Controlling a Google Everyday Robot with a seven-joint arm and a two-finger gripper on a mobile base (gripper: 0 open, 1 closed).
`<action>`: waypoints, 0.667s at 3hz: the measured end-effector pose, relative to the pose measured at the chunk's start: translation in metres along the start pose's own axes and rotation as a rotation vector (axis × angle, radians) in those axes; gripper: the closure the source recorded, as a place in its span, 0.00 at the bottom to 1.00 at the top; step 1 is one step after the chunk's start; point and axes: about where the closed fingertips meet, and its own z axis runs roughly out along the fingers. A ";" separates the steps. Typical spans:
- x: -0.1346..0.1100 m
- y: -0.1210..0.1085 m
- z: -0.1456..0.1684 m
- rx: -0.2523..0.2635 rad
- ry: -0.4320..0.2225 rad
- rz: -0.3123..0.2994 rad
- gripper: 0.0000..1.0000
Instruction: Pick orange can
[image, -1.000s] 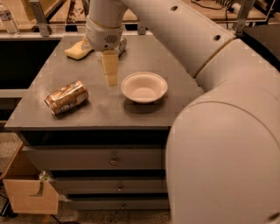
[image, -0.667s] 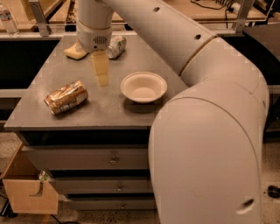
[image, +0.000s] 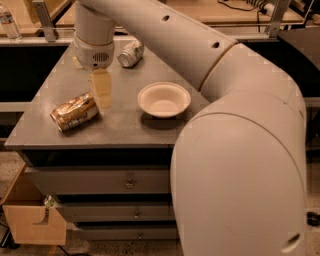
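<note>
Your gripper (image: 102, 94) just beside the orange can (image: 75, 112), flat on the cabinet top (image: 125, 127) — grip state unclear.

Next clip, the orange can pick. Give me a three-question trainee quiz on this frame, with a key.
1. Fill in: the bowl holds ___.
2. True or false: the orange can stands upright.
3. Where is the gripper? A: in the bowl. B: just beside the orange can. C: lifting the orange can clear.

Key: 1 nothing; 2 false, it lies on its side; 3 B.
</note>
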 end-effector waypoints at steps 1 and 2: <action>-0.010 0.006 0.015 -0.014 -0.022 -0.024 0.00; -0.015 0.012 0.027 -0.039 -0.037 -0.038 0.00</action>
